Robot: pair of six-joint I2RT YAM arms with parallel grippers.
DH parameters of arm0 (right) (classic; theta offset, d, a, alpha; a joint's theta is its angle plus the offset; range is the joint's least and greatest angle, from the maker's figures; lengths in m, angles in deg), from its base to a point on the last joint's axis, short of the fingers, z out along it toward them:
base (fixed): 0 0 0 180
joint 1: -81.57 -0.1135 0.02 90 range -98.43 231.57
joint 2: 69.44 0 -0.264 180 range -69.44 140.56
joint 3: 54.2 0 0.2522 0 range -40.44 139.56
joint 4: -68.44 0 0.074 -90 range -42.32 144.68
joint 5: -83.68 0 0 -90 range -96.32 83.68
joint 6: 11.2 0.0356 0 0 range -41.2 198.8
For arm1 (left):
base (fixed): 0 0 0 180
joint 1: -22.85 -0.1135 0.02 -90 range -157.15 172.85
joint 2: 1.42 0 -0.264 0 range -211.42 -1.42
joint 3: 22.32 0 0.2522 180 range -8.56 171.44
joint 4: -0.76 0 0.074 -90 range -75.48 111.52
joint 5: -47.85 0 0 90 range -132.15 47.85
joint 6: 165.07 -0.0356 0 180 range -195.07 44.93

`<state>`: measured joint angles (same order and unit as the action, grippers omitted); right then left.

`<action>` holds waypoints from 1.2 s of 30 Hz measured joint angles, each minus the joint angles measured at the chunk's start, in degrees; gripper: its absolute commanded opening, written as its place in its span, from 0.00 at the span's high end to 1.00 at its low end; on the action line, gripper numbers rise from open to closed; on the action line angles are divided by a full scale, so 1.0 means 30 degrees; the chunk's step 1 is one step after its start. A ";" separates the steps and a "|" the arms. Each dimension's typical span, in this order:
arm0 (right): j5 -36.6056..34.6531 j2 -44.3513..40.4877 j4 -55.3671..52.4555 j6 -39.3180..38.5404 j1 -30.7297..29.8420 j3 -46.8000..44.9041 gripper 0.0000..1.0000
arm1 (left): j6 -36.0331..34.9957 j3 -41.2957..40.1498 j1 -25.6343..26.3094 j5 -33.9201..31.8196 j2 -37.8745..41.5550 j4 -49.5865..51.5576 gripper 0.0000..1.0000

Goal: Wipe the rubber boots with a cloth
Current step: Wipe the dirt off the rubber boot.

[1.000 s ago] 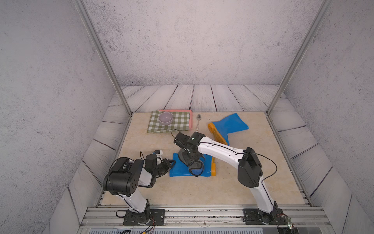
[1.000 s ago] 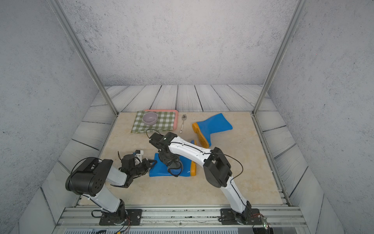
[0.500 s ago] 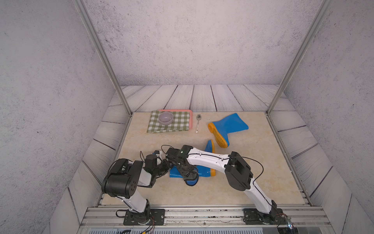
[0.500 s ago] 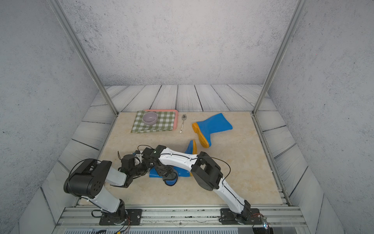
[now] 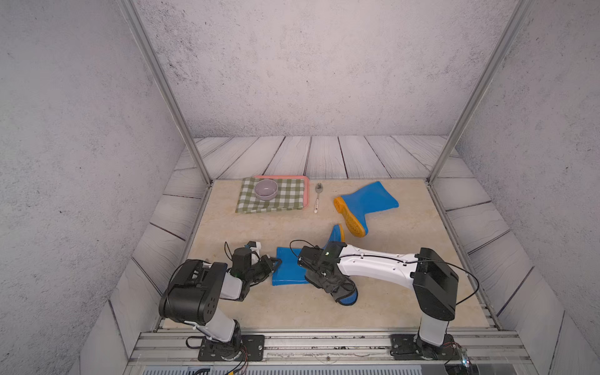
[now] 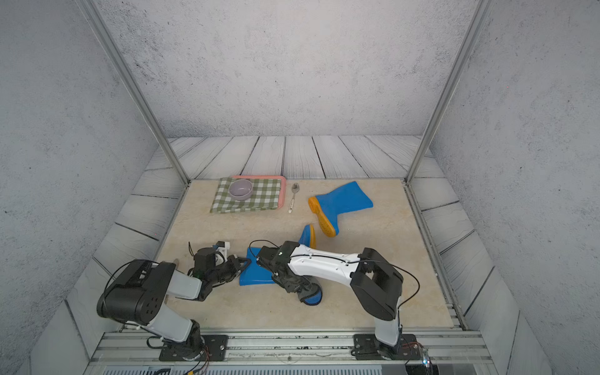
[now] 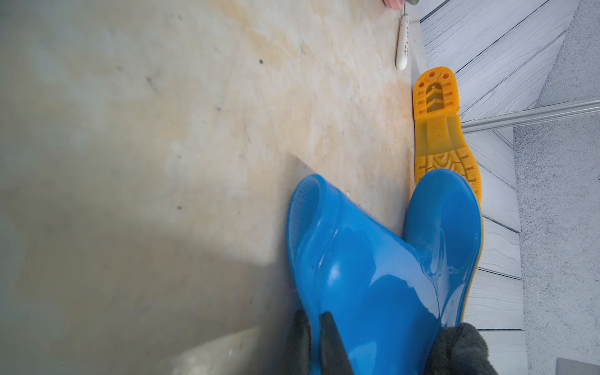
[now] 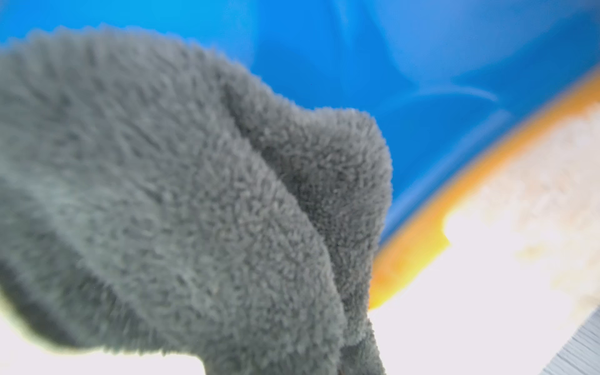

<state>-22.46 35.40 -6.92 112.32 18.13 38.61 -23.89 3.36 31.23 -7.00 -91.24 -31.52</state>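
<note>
The rubber boots both lie on their sides on the table. At the left, the left gripper is pressed together on the shaft rim of the near boot. Its two black fingers sit one inside and one outside the rim, and the shaft runs away from its tips toward the other arm. Over that boot's foot end, the right gripper appears to pinch the cloth. Its jaws are buried in grey pile, so I judge this from how the cloth bunches under it, touching the blue rubber beside the yellow sole edge. The far boot lies well beyond that gripper, apart from both hands. The step in hand looks like wiping the first boot — next, the cloth needs dragging over the foot toward the toe, pressed down firmly.
</note>
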 measured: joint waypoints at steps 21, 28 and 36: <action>-0.0430 0.2732 -0.0838 -0.2033 0.2353 0.6193 1.00 | -0.1508 0.0532 0.0007 0.0226 0.0219 0.1384 1.00; 0.0000 0.4430 -0.0357 -0.3249 0.5654 0.8582 1.00 | -0.1996 0.0714 0.0000 0.0379 0.0131 0.1698 1.00; 0.0561 0.7781 -0.0940 -0.4299 0.7919 1.3930 1.00 | -0.2062 0.0823 -0.0233 0.1246 -0.0838 0.0787 1.00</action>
<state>-20.78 58.74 -9.74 99.42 41.89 80.40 -30.08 5.83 30.53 -3.26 -93.75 -29.16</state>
